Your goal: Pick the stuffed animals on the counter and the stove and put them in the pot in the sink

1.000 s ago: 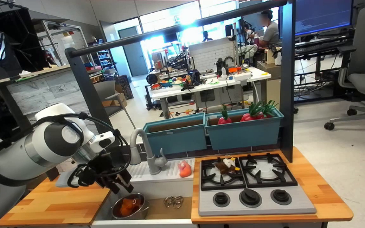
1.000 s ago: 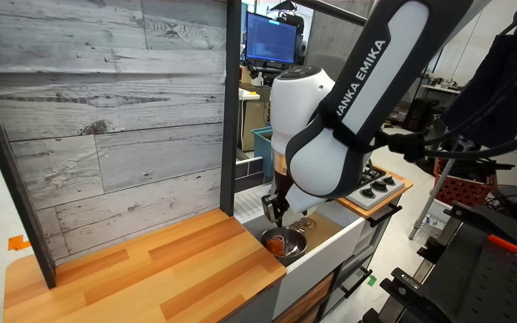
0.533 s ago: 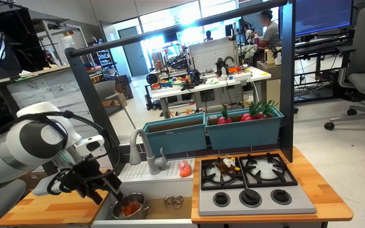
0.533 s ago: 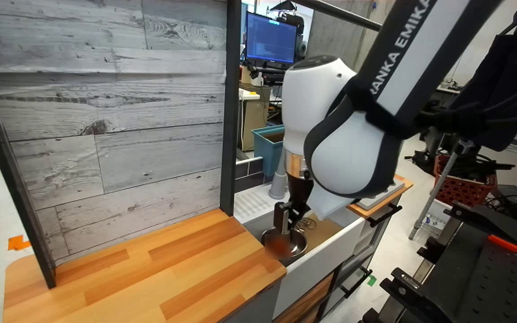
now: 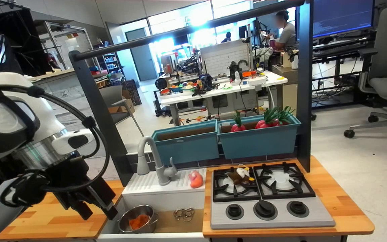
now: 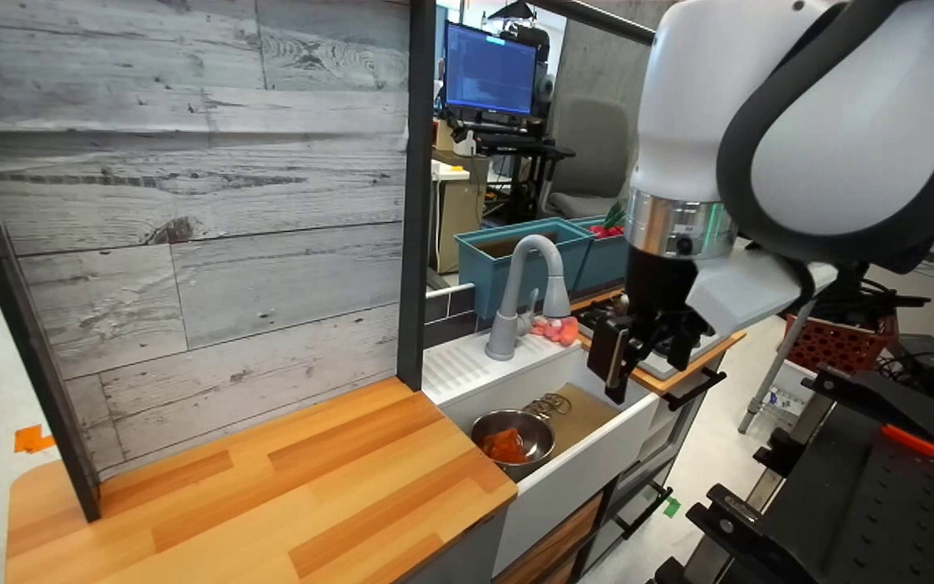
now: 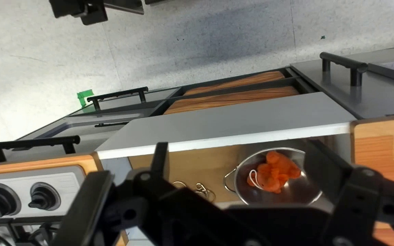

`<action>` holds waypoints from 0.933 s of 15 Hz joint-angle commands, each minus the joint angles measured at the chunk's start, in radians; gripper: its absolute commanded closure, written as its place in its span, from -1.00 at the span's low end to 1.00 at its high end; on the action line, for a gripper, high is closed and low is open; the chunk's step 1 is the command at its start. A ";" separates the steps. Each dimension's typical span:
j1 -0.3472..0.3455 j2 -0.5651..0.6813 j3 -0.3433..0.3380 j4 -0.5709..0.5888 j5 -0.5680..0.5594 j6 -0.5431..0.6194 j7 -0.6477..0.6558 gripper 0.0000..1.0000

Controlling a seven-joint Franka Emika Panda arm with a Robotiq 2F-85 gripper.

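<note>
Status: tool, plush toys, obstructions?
Tool open, empty. Orange plush in pot; brown-and-white plush on stove. Pink-orange toy on drainboard beside faucet, which might crowd the swing stoveward.

Bright windows point(image 5: 180, 17) glare beyond a cluttered white table point(image 5: 186, 96) on pale floor point(image 5: 344, 148).

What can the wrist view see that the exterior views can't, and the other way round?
Only the wrist view shows the black handle on its picture's right.

Only the exterior views show the faucet, the pink-orange toy near it and the teal planters; an exterior view also clearly shows the brown-and-white toy on the stove.

All share the orange toy in the pot, and the open tool.
</note>
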 commanded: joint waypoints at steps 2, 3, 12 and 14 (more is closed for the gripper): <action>-0.025 -0.036 0.013 -0.025 -0.023 -0.003 0.010 -1.00; -0.025 -0.040 0.013 -0.029 -0.024 -0.003 0.010 -1.00; 0.107 -0.119 -0.148 -0.108 -0.115 0.170 0.095 -1.00; 0.095 -0.196 -0.198 -0.133 -0.079 0.224 0.066 -1.00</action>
